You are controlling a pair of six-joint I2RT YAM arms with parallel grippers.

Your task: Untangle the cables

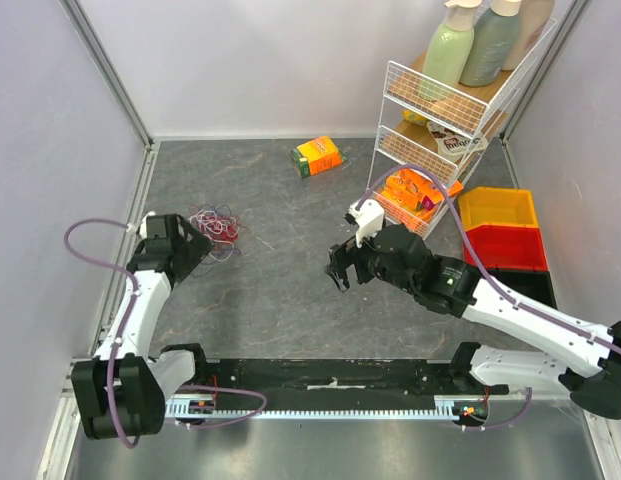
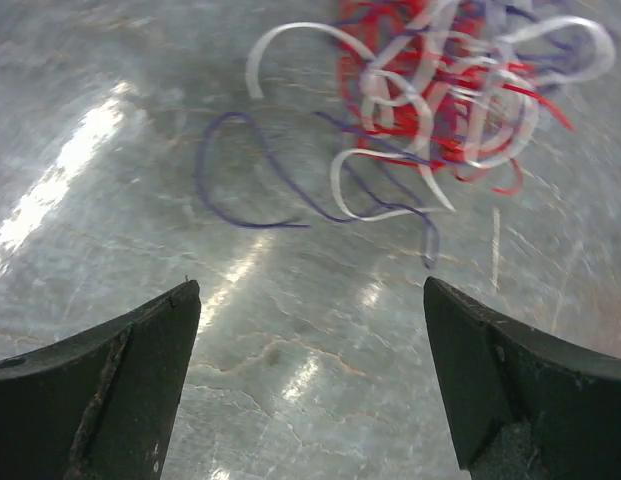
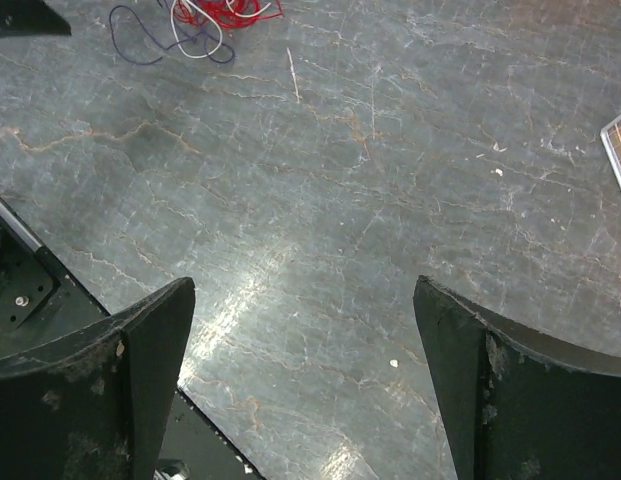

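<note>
1. Judging progress first: the cables (image 1: 218, 224) lie in one knotted heap of red, white and dark strands at the left of the worktop (image 1: 290, 310), so the untangling looks hardly begun.
2. No strand lies apart from the heap. In the left wrist view a dark loop (image 2: 200, 178) trails out from its edge onto bare worktop, yet it runs back into the clump.
3. The left end effector (image 1: 202, 243) sits just beside the heap, its jaws spread wide with nothing between them.
4. The right end effector (image 1: 340, 268) hangs over the middle of the worktop, well apart from the cables, likewise spread and empty.
5. Nearly everything seems left to do: take hold of one strand, steady the clump, draw each cable free, and lay them down separately.
</note>
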